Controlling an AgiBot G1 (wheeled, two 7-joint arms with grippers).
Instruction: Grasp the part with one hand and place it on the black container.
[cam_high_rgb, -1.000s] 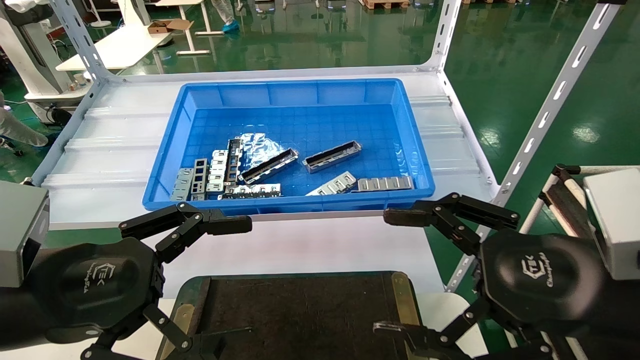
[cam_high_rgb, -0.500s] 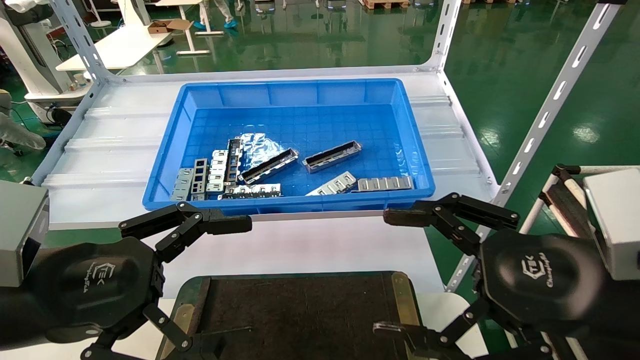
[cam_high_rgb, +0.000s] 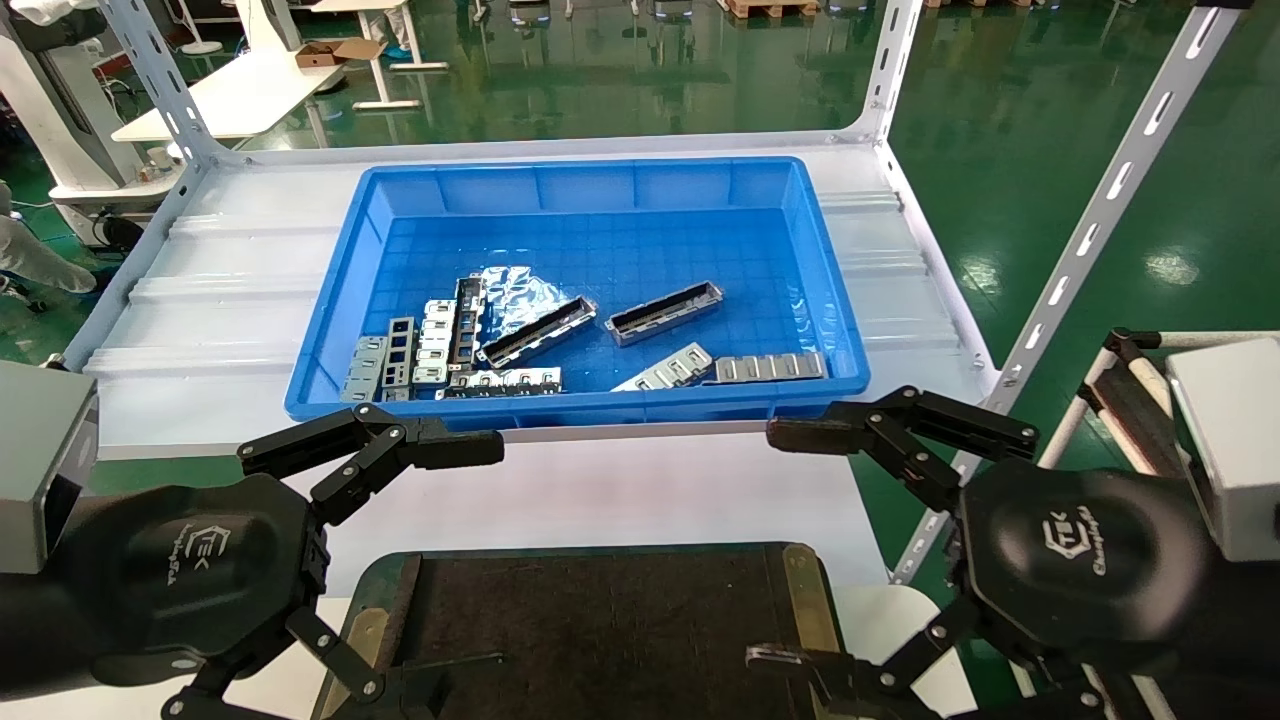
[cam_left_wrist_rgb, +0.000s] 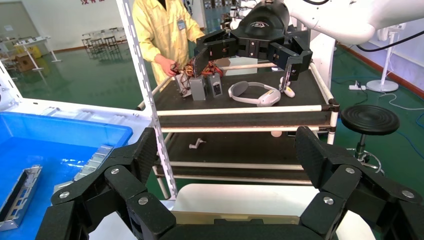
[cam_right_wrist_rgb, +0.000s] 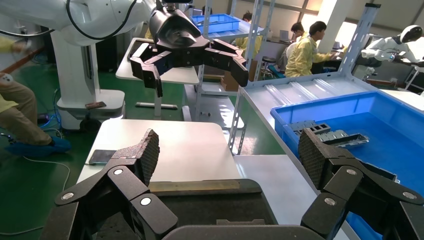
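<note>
1. The left gripper (cam_high_rgb: 400, 560) and right gripper (cam_high_rgb: 800, 545) hang over either side of the black container (cam_high_rgb: 600, 610), each with fingers spread wide and nothing between them. This looks like a ready pose with no pick begun.
2. The part (cam_high_rgb: 664, 312) lies ahead of both grippers, on the floor of the blue bin (cam_high_rgb: 340, 330), nearer the left gripper's side. A second channel bar (cam_high_rgb: 537, 331) lies just beside it, toward the right gripper, clear of the crumpled foil (cam_high_rgb: 520, 290).
3. Flat windowed plates (cam_high_rgb: 430, 345) cluster at the bin's near-left; they are probably clutter rather than targets.
4. The container sits directly below and between the grippers, likely so a lifted part needs only a short carry back.
5. The head view shows the whole bin and both bars. The left wrist view catches only a bin corner with one bar (cam_left_wrist_rgb: 20, 200), which one I cannot tell. The right wrist view shows the far-side plates and a bar, but most of the bin floor is cut off.
</note>
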